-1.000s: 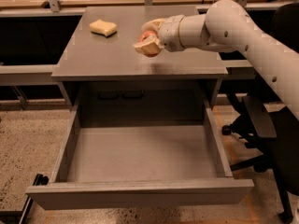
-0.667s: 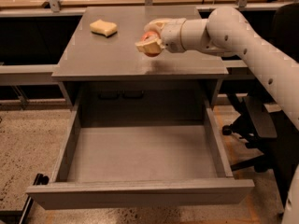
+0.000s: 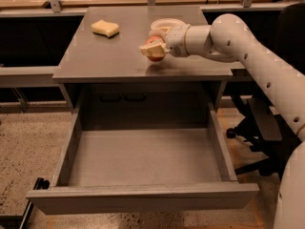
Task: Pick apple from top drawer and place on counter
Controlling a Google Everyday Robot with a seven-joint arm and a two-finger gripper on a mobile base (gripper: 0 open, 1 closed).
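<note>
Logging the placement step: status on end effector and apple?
End effector opening around apple, low over counter. Top drawer open. Sponge, bowl nearby, not blocking.

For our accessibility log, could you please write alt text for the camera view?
The gripper is opening around the apple over the grey counter, which also carries a yellow sponge and a white bowl. Below, the top drawer stands open and empty.
</note>
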